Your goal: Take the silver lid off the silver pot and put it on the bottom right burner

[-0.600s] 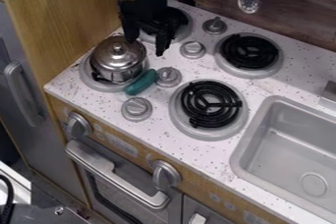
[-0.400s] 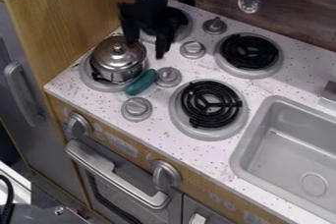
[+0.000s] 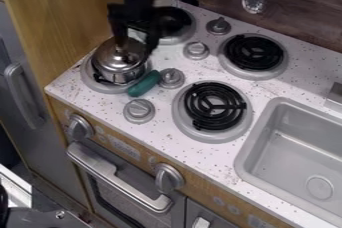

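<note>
Above the left end of the counter (image 3: 100,103), the gripper (image 3: 135,47) hangs with its fingers (image 3: 153,34) spread well apart and nothing held between them. Just off that gap lies the knob (image 3: 120,50) of the silver lid (image 3: 115,60): it is on the side toward the counter's front left corner, close by the tip of the finger nearer the wooden panel (image 3: 60,17) (whether that tip touches it, I cannot tell). The lid is round and offers no long axis to line up with, so the upright knob is what the grasp turns on. My judgement is that the gap must shift a little toward that corner and come lower, until the knob stands between the fingers; closing too soon could nudge the lid askew.

The lid sits on the silver pot (image 3: 123,76), which stands on the front left burner (image 3: 90,79), with a teal oblong piece (image 3: 143,83) beside it. Farther along the counter's front edge, before the sink (image 3: 294,147), is the bottom right burner (image 3: 214,106), where the lid should go. The task looks to be at its grasping step.
</note>
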Tool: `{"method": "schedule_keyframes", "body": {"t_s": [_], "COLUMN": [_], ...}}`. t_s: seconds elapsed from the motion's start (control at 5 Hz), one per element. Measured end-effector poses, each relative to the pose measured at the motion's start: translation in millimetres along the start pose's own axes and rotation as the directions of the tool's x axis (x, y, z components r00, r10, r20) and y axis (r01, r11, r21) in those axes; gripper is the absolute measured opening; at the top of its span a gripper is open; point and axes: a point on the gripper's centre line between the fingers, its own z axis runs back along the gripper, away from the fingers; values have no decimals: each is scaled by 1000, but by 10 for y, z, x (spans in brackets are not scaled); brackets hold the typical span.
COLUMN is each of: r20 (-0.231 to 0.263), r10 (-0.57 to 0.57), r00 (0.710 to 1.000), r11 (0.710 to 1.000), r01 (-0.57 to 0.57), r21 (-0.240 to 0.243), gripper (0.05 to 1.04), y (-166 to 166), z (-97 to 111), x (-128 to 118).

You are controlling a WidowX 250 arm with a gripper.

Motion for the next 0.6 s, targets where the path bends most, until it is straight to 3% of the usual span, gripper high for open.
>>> {"method": "schedule_keyframes", "body": {"t_s": [0.4,0.6], "r20": [18,-18], "r10": [64,69], "r00": [998,997], "r11": [998,998], "r01": [-64,-69], "r21": [18,9], "gripper": [997,997], "y": [236,221], "z": [43,-88], "x": [21,-20]}}
